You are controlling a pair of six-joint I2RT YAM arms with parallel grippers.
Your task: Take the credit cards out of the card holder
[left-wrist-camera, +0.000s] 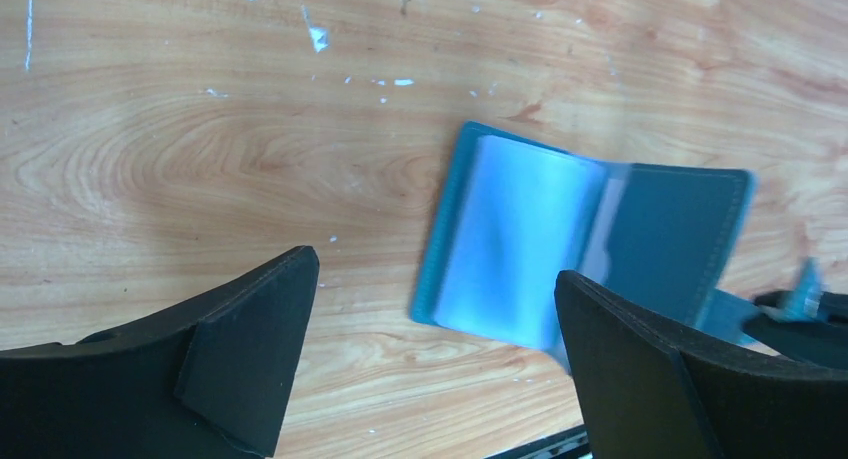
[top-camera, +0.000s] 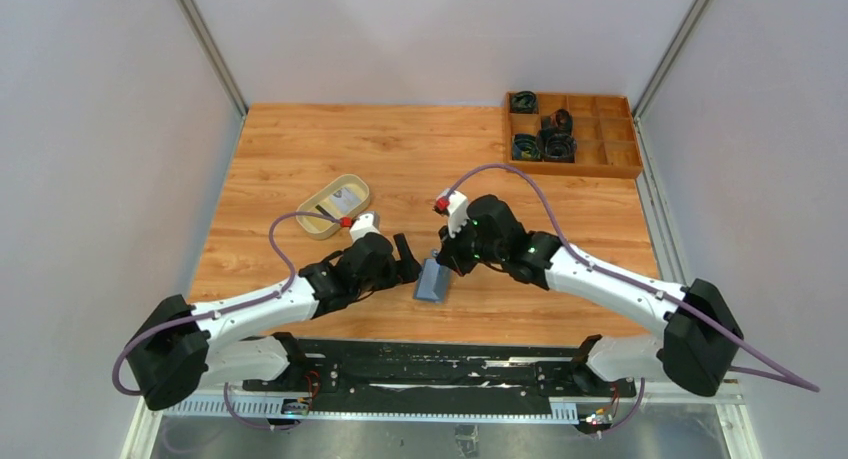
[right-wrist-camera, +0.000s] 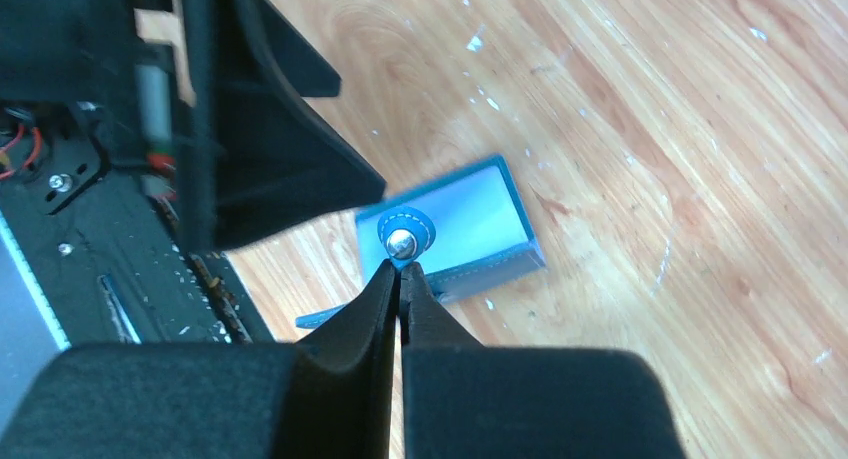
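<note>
Card holder [right-wrist-camera: 465, 214] — in right end effector [right-wrist-camera: 400, 277]

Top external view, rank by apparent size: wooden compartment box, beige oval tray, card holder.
1. wooden compartment box, clearly the largest.
2. beige oval tray, in the middle.
3. card holder, the smallest. It lies partly folded, so it may look smaller than it would laid flat.

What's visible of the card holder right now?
The card holder is a teal-blue folding wallet, leather-like with stitched edges, lying open near the front edge of the table. Inside are pale blue, glossy sleeves; contents unclear. One half rests on the wood; the other is raised by its snap tab, silver stud showing, pinched in the shut right gripper.
</note>
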